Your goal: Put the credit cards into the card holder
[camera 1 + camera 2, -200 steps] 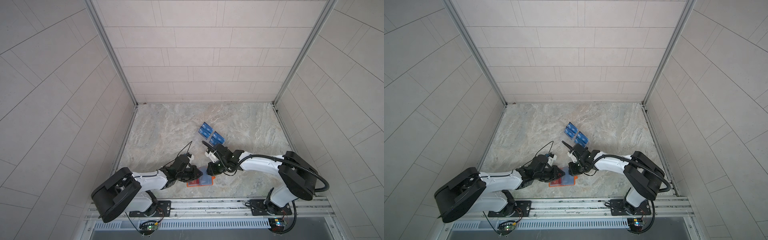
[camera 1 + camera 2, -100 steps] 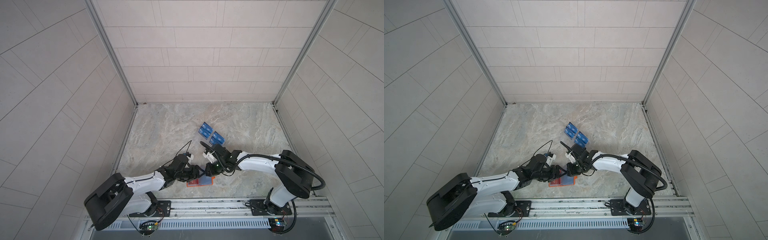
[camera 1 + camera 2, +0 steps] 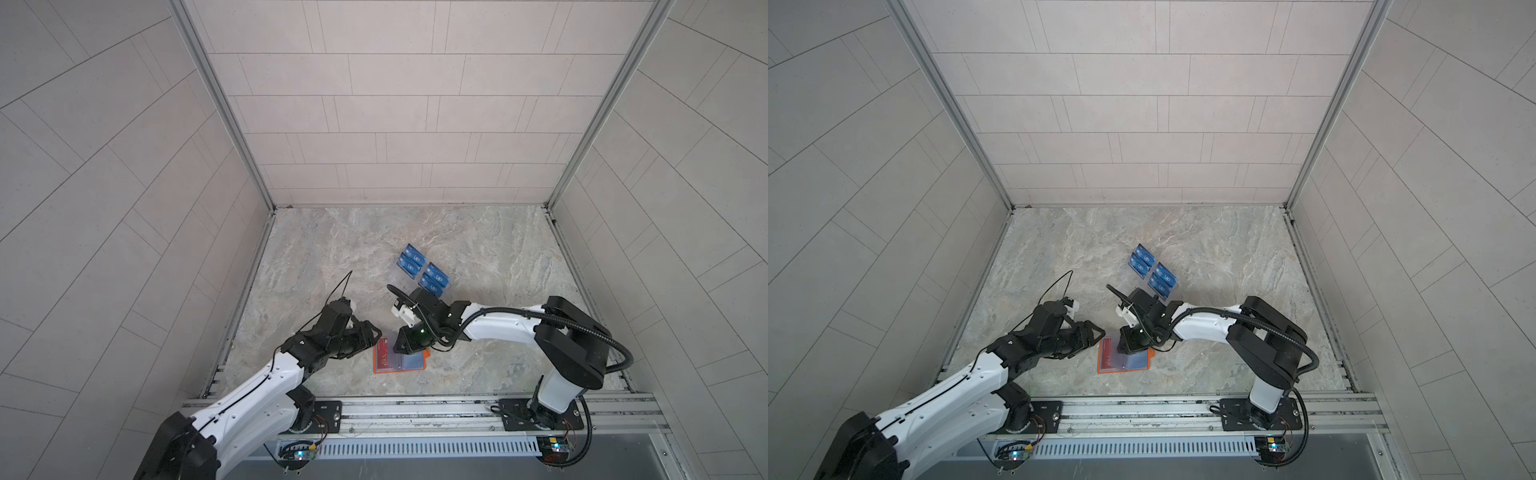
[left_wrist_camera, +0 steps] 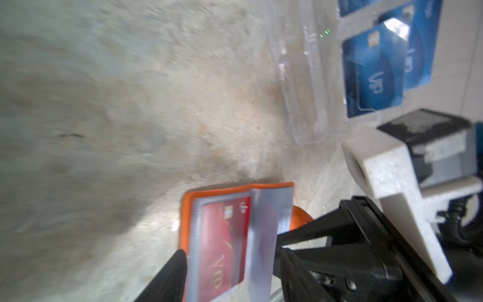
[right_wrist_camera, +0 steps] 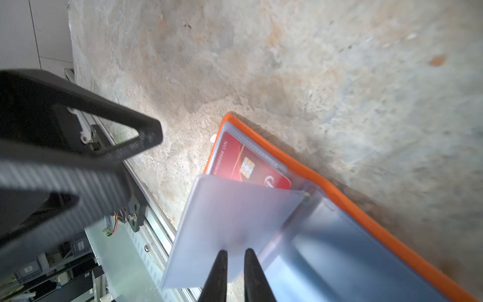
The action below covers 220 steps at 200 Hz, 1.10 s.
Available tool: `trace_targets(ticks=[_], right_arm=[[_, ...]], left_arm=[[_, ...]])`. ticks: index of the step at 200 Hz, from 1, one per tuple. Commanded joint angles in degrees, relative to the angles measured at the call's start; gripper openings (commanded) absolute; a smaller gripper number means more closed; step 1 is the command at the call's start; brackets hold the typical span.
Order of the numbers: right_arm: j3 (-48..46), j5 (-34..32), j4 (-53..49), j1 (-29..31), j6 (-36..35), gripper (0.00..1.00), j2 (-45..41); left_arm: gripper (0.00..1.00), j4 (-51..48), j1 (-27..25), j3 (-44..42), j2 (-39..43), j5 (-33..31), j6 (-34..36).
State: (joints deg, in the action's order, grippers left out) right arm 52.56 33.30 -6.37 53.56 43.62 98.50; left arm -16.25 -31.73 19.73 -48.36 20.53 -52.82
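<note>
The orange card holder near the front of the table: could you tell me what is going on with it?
The card holder lies open on the table, a red card already in one sleeve. The right gripper pinches a clear sleeve and holds it lifted. The left gripper is open and empty beside the holder. The blue cards stand in the clear rack farther back.

The orange card holder [image 3: 409, 364] lies open on the tabletop [image 3: 478, 249], between the two pincers. The left pincer [image 3: 371, 341] sits just beside the holder's edge, jaws apart and empty. A red card [image 3: 384, 356] fills the half nearest it. The right pincer [image 3: 404, 347] is down over the other half. Blue cards [image 3: 410, 262] stand just beyond the right pincer.
</note>
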Motion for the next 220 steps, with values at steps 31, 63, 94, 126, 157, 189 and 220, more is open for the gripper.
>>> trace_targets(ticks=[31,63,94,126,157,189,220], right_arm=[[0.64,-1.21,2.93,0.67,1.74,0.17,2.66],[1.65,-1.57,2.71,0.62,1.73,0.17,4.12],[2.05,-3.04,1.39,0.59,1.75,0.17,2.26],[4.34,-5.11,-4.53,-1.75,-0.73,0.18,-2.87],[11.78,-7.91,-17.35,-6.48,-8.47,0.23,-6.40],[25.60,-12.10,-34.02,-12.99,-20.03,0.27,-3.05],[34.12,-15.52,-42.07,-17.17,-26.53,0.32,1.33]], left_arm=[[0.56,-4.14,0.41,0.15,-0.64,1.24,3.25],[0.51,-3.50,0.10,0.64,-3.81,3.09,5.31],[0.46,-2.51,-0.81,2.23,-5.42,4.16,6.64],[0.46,-2.62,-3.64,5.00,-7.27,3.68,7.81],[0.47,-1.33,-4.93,5.88,-9.36,0.93,7.83],[0.48,-0.91,-4.93,6.61,-9.78,-1.23,7.65],[0.49,-2.84,-4.93,7.89,-8.88,-3.32,8.51]])
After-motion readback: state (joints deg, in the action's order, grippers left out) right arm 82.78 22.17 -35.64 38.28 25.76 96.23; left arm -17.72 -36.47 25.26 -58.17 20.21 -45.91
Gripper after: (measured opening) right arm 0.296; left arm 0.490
